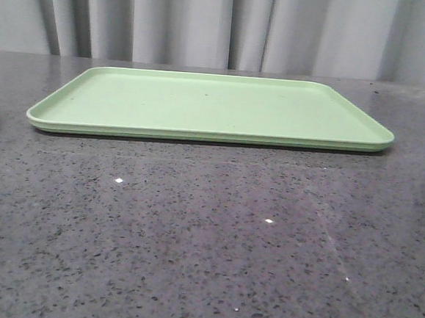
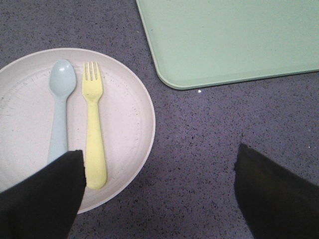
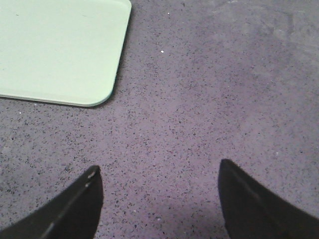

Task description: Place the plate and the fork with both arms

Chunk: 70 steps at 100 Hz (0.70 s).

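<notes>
Where the speckled grey table [image 1: 205, 254] meets the curtain, the green tray [image 1: 209, 103] lies flat toward the far edge, bare counter in front of it. At the table's left edge the plate [image 2: 127, 104] sits just beside a tray corner, apart from it, carrying the fork [image 2: 93, 124] and a pale blue spoon [image 2: 61, 104] side by side. Left gripper [image 2: 159, 191]: spread wide, grasping nothing, one finger covering the spoon's handle end. Right gripper [image 3: 159, 199]: partly open, holding nothing, over bare counter. Front view: plate cut off to a sliver.
</notes>
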{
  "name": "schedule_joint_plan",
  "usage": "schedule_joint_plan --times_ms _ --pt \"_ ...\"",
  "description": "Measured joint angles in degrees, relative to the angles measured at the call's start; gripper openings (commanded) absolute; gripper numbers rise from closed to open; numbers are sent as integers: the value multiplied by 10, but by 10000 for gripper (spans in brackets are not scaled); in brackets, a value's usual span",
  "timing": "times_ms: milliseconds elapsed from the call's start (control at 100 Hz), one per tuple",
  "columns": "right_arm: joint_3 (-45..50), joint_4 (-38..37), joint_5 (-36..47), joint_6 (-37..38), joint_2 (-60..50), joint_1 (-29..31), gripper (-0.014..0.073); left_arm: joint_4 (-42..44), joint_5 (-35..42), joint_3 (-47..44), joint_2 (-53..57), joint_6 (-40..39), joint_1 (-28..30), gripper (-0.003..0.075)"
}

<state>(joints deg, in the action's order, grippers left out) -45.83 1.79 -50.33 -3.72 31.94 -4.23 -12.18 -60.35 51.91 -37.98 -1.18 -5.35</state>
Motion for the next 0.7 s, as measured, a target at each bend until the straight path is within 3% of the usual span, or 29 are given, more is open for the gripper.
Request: schedule_joint_plan --times_ms 310,700 --pt "0 0 3 0 0 0 499 84 24 0 -11 -2 16 568" --pt "0 0 4 0 0 0 499 122 55 0 -96 12 154 568"
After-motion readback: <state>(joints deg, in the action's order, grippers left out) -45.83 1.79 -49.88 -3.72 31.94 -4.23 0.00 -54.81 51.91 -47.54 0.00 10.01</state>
